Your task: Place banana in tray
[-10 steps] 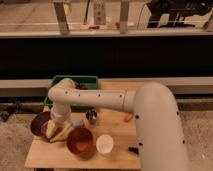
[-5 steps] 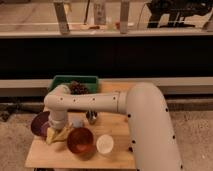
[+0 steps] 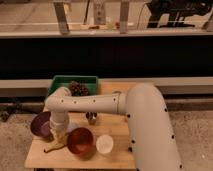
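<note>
The banana (image 3: 54, 146), pale yellow and curved, lies on the wooden table near its front left, between the purple bowl and the red bowl. The green tray (image 3: 61, 81) stands at the back left of the table with a dark clump (image 3: 78, 88) inside it. My gripper (image 3: 57, 134) points down at the end of the white arm (image 3: 95, 102), right over the banana's upper end and touching or nearly touching it. The arm covers part of the table's middle and right.
A purple bowl (image 3: 40, 124) sits left of the gripper. A red bowl (image 3: 81, 141) sits just right of the banana, with a white cup (image 3: 104, 144) beside it. A small metal object (image 3: 91, 118) stands behind the red bowl. The table's front edge (image 3: 75, 166) is close.
The arm's large link has stayed in about the same place. The gripper has stayed at the banana, slightly lower.
</note>
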`<state>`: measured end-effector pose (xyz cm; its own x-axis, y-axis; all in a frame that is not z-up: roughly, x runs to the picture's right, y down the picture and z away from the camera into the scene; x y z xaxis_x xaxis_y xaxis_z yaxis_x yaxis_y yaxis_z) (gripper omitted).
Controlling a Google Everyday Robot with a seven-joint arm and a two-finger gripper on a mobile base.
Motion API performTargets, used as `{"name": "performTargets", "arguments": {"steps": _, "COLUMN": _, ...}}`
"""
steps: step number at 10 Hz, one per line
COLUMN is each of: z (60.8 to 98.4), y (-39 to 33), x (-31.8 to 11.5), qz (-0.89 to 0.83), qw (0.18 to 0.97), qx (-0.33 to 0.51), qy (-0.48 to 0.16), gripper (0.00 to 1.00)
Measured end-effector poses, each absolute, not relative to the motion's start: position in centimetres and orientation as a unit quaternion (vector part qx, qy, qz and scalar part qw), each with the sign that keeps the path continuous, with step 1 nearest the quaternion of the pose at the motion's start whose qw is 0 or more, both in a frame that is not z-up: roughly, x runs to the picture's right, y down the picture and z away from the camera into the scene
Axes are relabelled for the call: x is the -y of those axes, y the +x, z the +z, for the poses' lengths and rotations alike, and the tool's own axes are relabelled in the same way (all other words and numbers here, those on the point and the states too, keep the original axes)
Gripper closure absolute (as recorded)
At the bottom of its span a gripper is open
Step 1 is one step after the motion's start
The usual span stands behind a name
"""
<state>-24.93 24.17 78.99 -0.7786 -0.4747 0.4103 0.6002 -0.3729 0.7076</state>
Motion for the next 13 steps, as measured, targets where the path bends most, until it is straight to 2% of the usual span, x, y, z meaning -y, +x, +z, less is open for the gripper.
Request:
{"name": "performTargets", "arguments": {"steps": 1, "z": 79.0, "y": -25.0, "x": -24.2, "qz": -0.826, "qw": 0.329, "qx": 0.453, "qy": -0.07, "gripper": 0.89}}
{"name": "performTargets", "arguments": {"steps": 3, "z": 79.1, "y": -24.8, "x": -24.0, "qz": -0.824, "qw": 0.346, "qx": 0.442, "qy": -0.072, "gripper": 1.0}}
{"name": "performTargets", "arguments": {"steps": 6, "z": 78.6, "y": -24.5, "x": -22.5, "qz": -0.821, "qw": 0.38, "qx": 0.423, "qy": -0.056, "gripper": 1.0}}
{"name": "performTargets", "arguments": {"steps": 10, "z": 74.4, "y": -24.5, "x": -16.2, "qz": -0.812, "qw": 0.43, "qx": 0.395, "qy": -0.007, "gripper": 1.0}}
{"name": "performTargets", "arguments": {"steps": 13, "z": 72.7, "y": -24.6, "x": -11.6, "qz": -0.806, "qw": 0.457, "qx": 0.376, "qy": 0.017, "gripper": 1.0}}
